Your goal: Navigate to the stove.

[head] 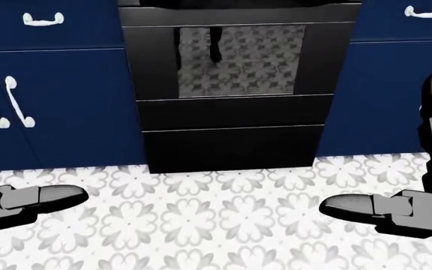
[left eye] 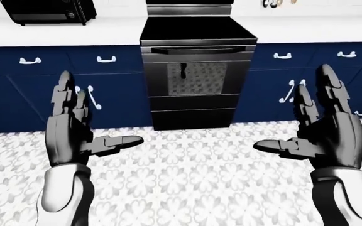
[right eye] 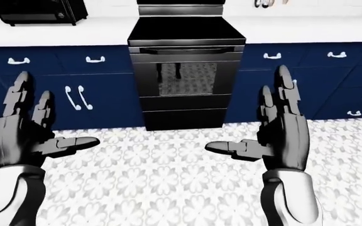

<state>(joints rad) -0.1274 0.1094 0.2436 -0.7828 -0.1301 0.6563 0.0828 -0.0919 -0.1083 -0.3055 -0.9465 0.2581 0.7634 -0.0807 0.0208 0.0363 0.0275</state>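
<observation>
The black stove [left eye: 197, 70] stands straight ahead in the left-eye view, set between navy cabinets under a white counter. Its flat cooktop [left eye: 197, 29] is at the top and its oven door window [head: 240, 61] reflects the patterned floor. My left hand [left eye: 80, 129] is raised at lower left, fingers spread and open, holding nothing. At the lower right my right hand [left eye: 316, 134] is likewise open and empty. Both hands hang over the floor, short of the stove.
Navy cabinets [left eye: 74, 94] with white handles flank the stove on both sides. A black microwave [left eye: 48, 10] sits on the white counter [left eye: 61, 30] at upper left. White floral-patterned floor tiles [left eye: 187, 174] lie between me and the stove.
</observation>
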